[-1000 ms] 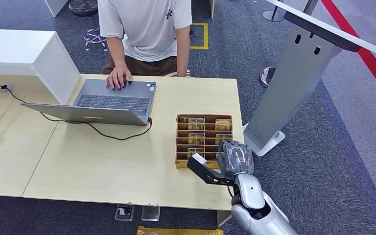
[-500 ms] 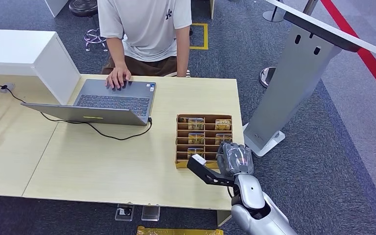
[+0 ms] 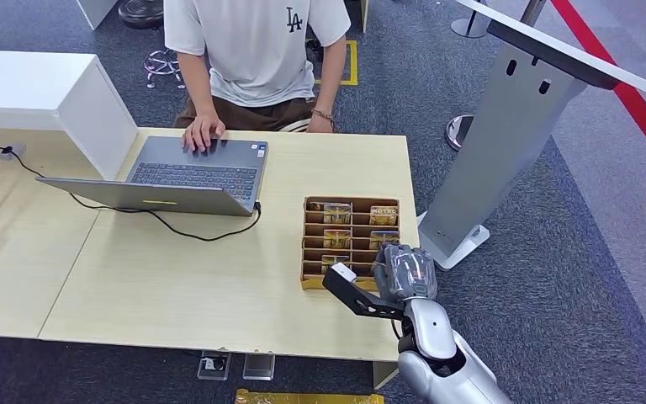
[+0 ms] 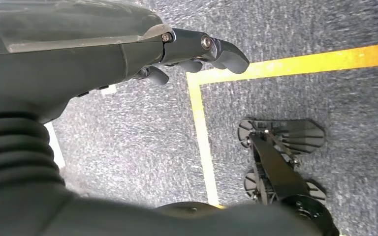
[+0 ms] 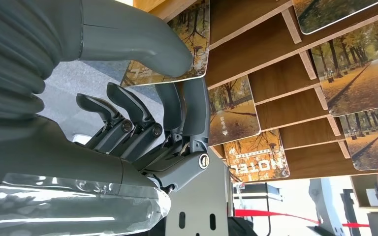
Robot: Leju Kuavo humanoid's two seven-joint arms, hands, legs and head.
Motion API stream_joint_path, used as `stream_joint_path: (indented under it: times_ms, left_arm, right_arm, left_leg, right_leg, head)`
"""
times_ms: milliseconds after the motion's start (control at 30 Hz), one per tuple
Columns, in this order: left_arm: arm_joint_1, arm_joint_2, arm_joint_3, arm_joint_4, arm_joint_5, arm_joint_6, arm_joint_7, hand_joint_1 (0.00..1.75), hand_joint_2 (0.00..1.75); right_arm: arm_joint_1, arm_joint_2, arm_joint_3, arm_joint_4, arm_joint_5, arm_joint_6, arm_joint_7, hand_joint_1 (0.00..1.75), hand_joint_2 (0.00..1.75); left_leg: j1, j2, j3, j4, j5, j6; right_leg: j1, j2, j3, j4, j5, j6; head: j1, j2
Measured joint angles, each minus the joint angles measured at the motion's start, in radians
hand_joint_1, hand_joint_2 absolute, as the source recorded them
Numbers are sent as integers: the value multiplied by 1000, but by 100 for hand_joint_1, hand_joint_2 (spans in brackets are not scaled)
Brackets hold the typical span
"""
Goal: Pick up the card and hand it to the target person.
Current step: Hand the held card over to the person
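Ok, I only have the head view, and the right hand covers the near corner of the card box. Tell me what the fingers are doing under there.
Observer: In the right wrist view, the right hand pinches a card. The thumb lies on its printed face and the fingers sit behind it.
Operator: Describe that card.
Observer: It has an autumn-tree print, like the other cards standing in the wooden box.
Operator: Now report the left hand.
Observer: The left hand hangs over grey carpet beside a yellow floor line, and it holds nothing.
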Motion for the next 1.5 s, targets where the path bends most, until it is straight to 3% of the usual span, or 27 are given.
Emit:
stream_joint_path:
  times_ms: [267,433,800,1067,1500]
  left_arm:
    - [0,4,-16,0,0,14,-5,0,175]
    - [1,8,-23,0,7,26,-5,0,175]
    - [4,17,-41,0,33,28,-11,0,175]
    - [4,17,-47,0,51,35,-12,0,175]
    - [3,17,-48,0,70,3,-24,0,175]
  right_arm:
    - [3,-6,-14,-30,-2,-10,-1,171,175]
    - [11,-33,-50,-133,-23,2,4,171,175]
    - [-21,-90,-149,-500,-362,70,-118,171,175]
    - [-64,-96,-181,-637,-614,85,-246,171,175]
    - [-80,-96,-183,-673,-662,81,-276,171,175]
  left_leg:
    - [0,0,0,0,0,0]
    - [0,0,-1,0,0,0]
    - [0,0,-1,0,0,0]
    - [0,0,-1,0,0,0]
    - [0,0,-1,0,0,0]
  right_leg:
    - [0,0,0,0,0,0]
    - [0,0,-1,0,0,0]
    - [0,0,-1,0,0,0]
    - [0,0,0,0,0,0]
    - [0,0,-1,0,0,0]
  head:
    - [0,0]
    - [0,0]
    - [0,0]
    - [0,0]
    - [0,0]
